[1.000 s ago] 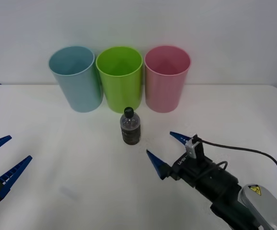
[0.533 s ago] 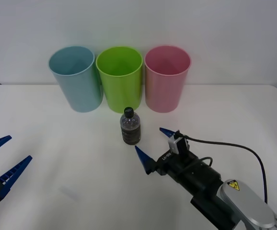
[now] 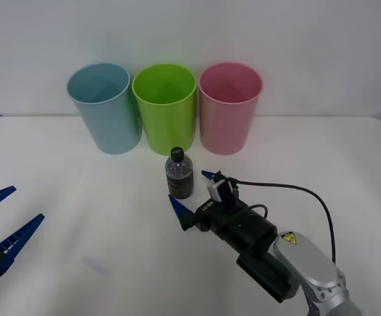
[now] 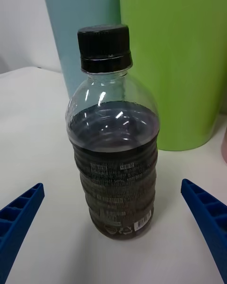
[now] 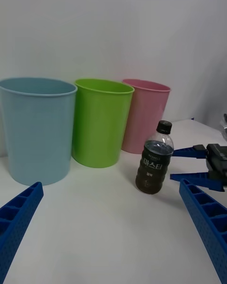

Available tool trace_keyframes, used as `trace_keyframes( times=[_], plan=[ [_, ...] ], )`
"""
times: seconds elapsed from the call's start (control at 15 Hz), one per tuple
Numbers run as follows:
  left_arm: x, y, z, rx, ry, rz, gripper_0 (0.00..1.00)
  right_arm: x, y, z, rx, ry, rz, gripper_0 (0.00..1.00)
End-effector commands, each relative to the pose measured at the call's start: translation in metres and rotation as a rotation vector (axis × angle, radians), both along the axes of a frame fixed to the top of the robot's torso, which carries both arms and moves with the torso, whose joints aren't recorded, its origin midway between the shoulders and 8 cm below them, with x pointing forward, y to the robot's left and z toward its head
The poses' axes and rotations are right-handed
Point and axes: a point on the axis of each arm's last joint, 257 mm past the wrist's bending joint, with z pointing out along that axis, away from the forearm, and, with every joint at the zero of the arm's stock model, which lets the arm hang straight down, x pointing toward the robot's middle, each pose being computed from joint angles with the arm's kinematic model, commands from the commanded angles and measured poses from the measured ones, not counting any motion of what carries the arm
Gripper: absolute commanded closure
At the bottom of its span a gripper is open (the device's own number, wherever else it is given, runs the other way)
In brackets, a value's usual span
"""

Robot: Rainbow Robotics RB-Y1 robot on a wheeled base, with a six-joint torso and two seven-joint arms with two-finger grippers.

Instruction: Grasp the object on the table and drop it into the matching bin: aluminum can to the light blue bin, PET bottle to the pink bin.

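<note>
The PET bottle [image 3: 179, 176], small and clear with a black cap and a dark label band, stands upright on the white table [image 3: 78, 171] in front of the lime green bin. My right gripper [image 3: 191, 189] is open just right of it, one blue finger on each side of its base and neither touching. In the right wrist view the bottle [image 4: 113, 137] stands close between the open right gripper [image 4: 111, 184] fingers. The light blue bin [image 3: 105, 108] stands at the back left and the pink bin [image 3: 229, 108] at the back right. My left gripper [image 3: 26, 203] waits open at the table's left edge.
A lime green bin [image 3: 165, 108] stands between the two other bins, directly behind the bottle. The right arm's black cable [image 3: 309, 197] arcs above the table on the right. In the left wrist view the bottle [image 5: 153, 163] and right gripper [image 5: 174, 164] show beyond the left gripper [image 5: 109, 184].
My right gripper has moved left and forward across the table until its open fingers flank the bottle. The bottle and the left arm have not moved.
</note>
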Motion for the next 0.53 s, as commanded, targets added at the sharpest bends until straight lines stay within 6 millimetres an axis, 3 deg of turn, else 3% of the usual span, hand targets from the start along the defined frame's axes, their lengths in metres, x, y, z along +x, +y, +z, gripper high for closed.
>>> trace_keyframes(
  times=[0.07, 0.53],
  plan=[
    [0.0, 0.0, 0.0, 0.0, 0.0, 0.0, 0.0, 0.013, 0.012, 0.0, 0.0, 0.005, -0.004, 0.0],
    [0.0, 0.0, 0.0, 0.0, 0.0, 0.0, 0.0, 0.035, 0.026, -0.001, -0.012, 0.014, -0.046, 0.0]
  ],
)
